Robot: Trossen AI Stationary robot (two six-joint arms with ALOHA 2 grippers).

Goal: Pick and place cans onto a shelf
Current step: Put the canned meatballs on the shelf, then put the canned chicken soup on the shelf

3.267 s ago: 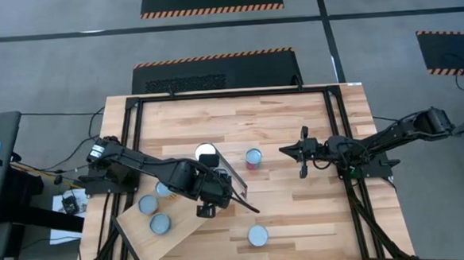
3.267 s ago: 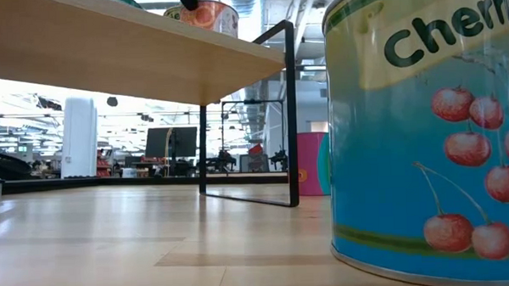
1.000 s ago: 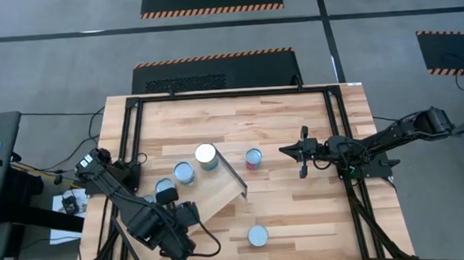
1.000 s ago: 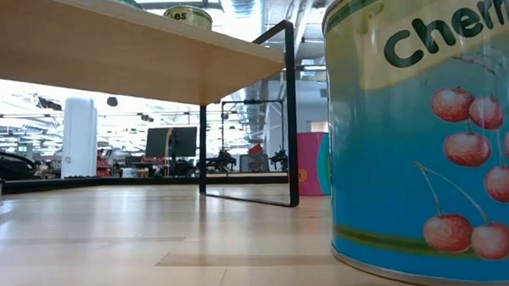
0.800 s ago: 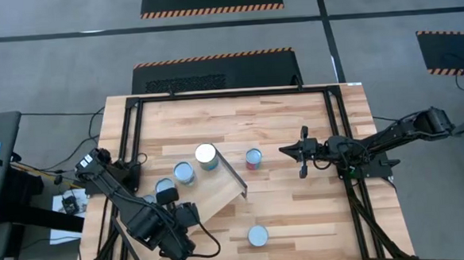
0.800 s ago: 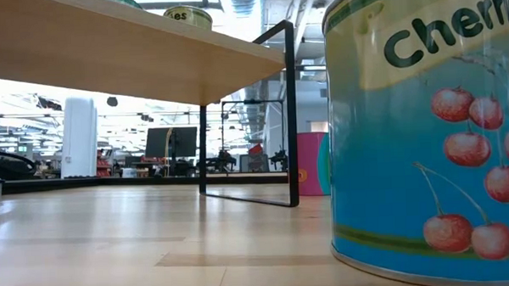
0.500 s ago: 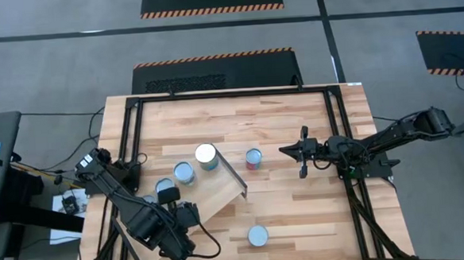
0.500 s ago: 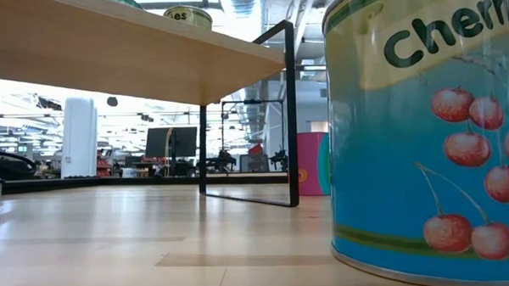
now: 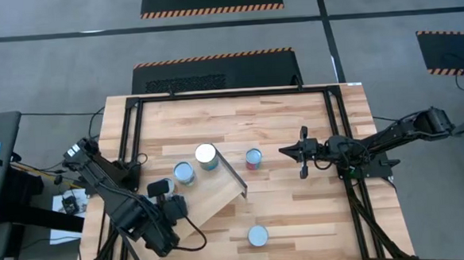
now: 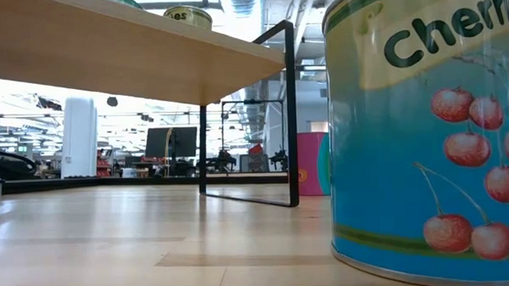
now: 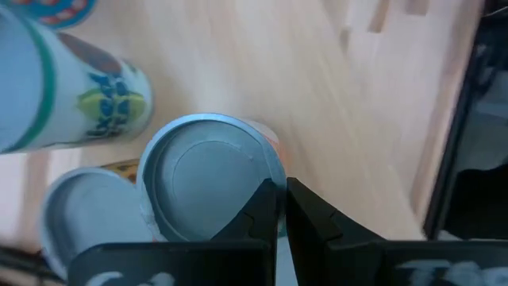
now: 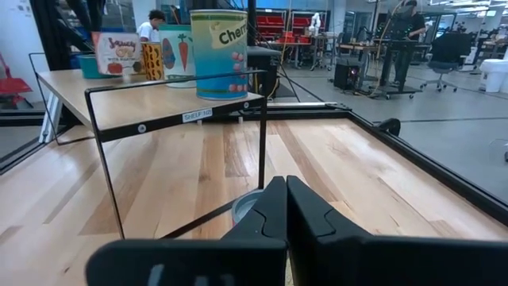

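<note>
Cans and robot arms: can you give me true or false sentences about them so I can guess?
1. A white-topped can stands on the shelf. True.
2. The right gripper is holding a can. False: it is shut on nothing, clear of the red-labelled can.
3. Two cans stand on the table off the shelf. True: the red-labelled can and the near-edge can.
4. The left gripper is wide open. False: its fingers are shut, above a blue can top.
</note>
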